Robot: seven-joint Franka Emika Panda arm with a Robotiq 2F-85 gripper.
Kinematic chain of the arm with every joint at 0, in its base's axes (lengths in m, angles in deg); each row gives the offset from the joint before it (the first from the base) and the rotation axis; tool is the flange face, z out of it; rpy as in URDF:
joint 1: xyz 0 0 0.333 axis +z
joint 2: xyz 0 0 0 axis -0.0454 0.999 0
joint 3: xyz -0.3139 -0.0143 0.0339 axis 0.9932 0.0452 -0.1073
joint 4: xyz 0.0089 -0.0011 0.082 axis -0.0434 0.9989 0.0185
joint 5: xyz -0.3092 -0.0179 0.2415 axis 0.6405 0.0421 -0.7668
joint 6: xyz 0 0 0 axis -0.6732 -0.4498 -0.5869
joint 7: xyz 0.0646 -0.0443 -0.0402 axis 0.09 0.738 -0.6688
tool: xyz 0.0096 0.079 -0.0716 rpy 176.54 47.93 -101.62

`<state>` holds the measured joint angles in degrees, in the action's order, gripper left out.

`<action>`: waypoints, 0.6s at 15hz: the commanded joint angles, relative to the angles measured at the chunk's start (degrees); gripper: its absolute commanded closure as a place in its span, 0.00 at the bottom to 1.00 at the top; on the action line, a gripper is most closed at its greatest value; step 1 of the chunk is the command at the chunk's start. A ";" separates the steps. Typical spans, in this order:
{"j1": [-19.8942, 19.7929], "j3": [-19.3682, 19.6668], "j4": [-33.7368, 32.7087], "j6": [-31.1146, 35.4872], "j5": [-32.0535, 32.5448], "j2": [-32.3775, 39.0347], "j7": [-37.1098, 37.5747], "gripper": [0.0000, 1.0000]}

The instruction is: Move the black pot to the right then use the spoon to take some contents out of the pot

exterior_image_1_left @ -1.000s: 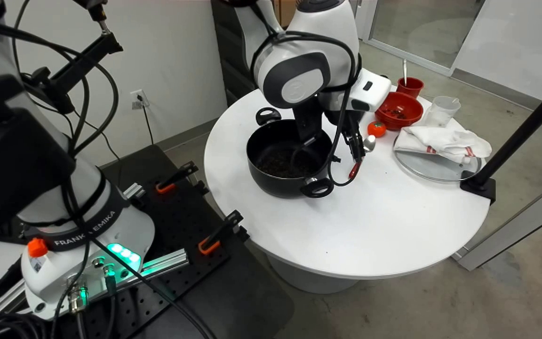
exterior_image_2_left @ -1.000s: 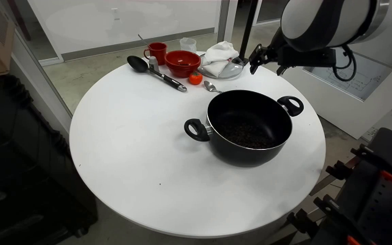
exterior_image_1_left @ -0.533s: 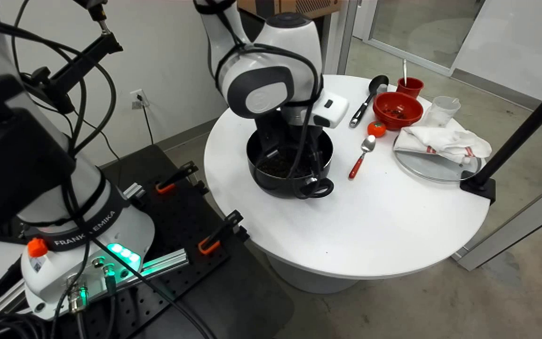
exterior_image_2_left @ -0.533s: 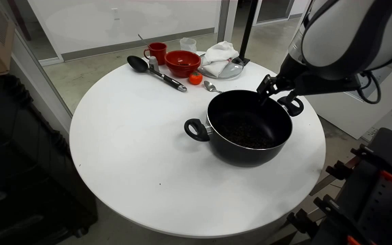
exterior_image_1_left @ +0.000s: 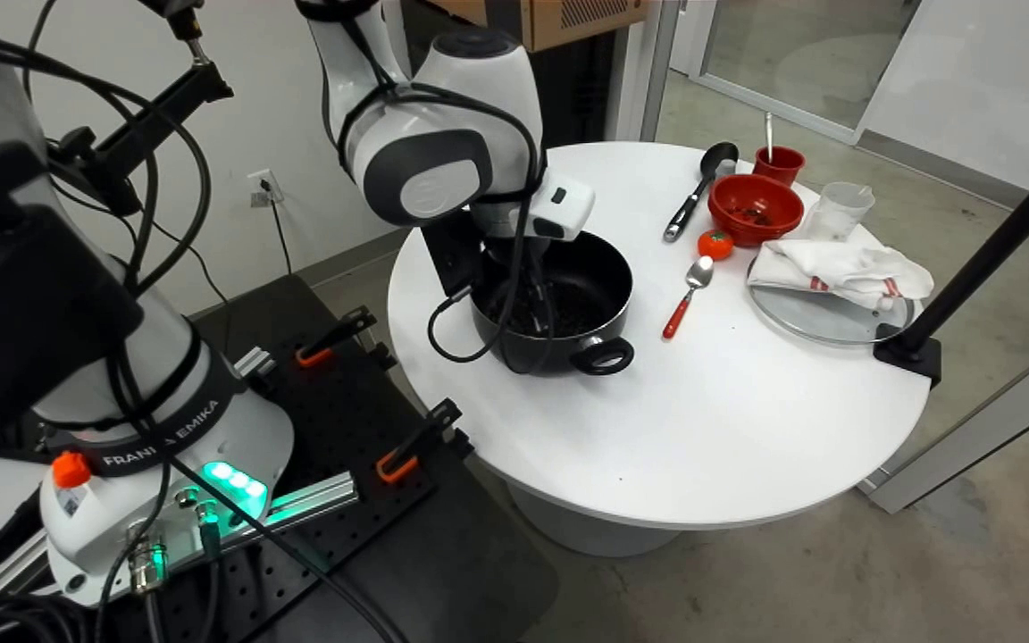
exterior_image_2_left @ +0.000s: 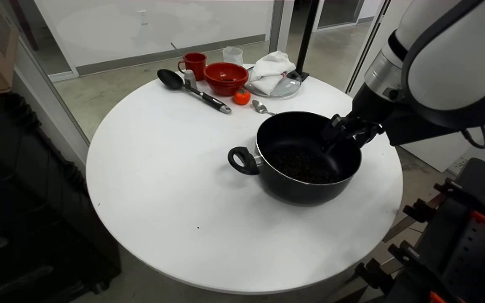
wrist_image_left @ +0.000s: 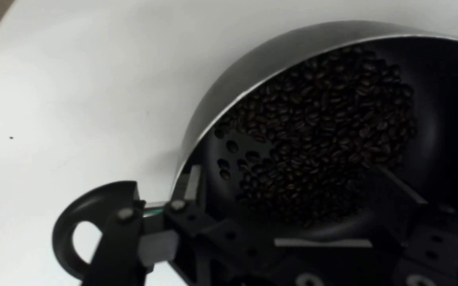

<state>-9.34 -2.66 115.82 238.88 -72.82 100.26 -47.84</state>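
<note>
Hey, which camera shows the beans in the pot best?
The wrist view: close up, single beans stand out. Both exterior views show them only as a dark, grainy patch inside the pot.

In both exterior views you have the black pot [exterior_image_2_left: 299, 193] standing upright on the white table [exterior_image_1_left: 702, 429], wide and round with a thin pale rim; each view shows you one loop handle [exterior_image_2_left: 251, 163] clearly. From the wrist you can make out its contents [wrist_image_left: 324, 131]: dark brown beans, creased like coffee, spread over much of the floor, a few lying singly near the wall. In an exterior view your spoon [exterior_image_1_left: 682, 309] lies near the pot, apart from it, red handle slanting toward the lower left from the silvery head [exterior_image_2_left: 260, 106].
</note>
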 commanded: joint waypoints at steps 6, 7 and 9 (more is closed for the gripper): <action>12.70 11.79 -1.14 12.00 -3.24 12.99 -5.78 0.00; 15.01 14.18 -1.44 12.67 -3.68 14.86 -6.82 0.00; 17.93 17.15 -1.59 13.29 -3.68 17.43 -8.44 0.00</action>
<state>3.54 9.75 115.17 249.24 -74.80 112.58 -52.80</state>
